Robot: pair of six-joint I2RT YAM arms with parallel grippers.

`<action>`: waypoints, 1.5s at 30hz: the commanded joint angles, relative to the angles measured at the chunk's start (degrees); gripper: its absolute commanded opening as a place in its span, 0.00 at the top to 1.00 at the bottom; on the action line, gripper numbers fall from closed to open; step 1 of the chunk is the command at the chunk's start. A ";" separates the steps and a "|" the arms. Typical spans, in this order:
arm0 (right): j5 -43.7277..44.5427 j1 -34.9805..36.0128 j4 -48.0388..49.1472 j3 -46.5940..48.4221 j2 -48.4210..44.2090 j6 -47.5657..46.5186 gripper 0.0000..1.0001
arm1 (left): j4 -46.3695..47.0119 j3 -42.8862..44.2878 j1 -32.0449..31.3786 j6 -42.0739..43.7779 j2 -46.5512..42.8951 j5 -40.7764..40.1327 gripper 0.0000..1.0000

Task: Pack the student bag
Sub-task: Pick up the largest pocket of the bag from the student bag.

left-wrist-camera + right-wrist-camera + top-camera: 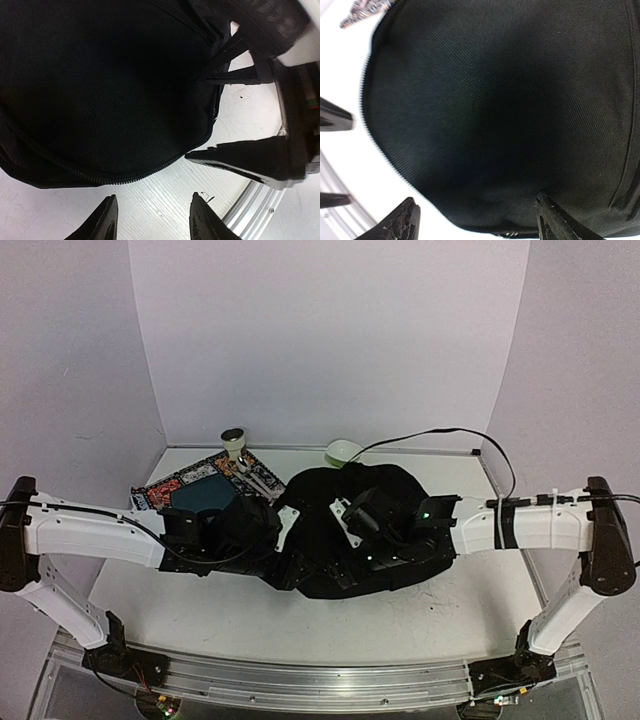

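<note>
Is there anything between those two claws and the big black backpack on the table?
Nothing visible. The left gripper hangs open over the table right beside the student bag, at its zipped edge. The right gripper is open directly above the bag's fabric.

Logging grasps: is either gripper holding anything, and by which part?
Nothing held: left gripper gapes over bare table beside the bag; right gripper stands open over the bag.

Consists of white link shells on left arm [90,532] and right arm [535,525]; carries black joint housings and black cables; ends in black tapered fingers [102,222].
</note>
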 commanded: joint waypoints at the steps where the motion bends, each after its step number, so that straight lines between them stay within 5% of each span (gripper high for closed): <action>1: 4.82 0.91 -5.59 3.76 1.47 -3.57 0.20 | 3.82 -0.89 0.50 -1.20 -2.59 1.73 0.50; 16: 12.58 1.52 -9.10 4.79 4.21 -6.56 0.18 | 6.59 0.02 0.74 -1.20 -0.47 5.02 0.49; 31: 13.33 0.34 -8.19 7.09 1.48 -6.00 0.69 | 8.68 -0.14 0.75 1.09 0.76 8.20 0.50; 35: 11.29 -0.84 -7.21 6.27 0.98 -4.87 0.91 | 9.10 1.83 0.66 2.97 3.69 10.00 0.54; 45: 5.33 -1.44 -2.31 2.19 -1.52 -0.70 0.96 | 9.72 4.45 0.57 2.51 5.87 3.26 0.69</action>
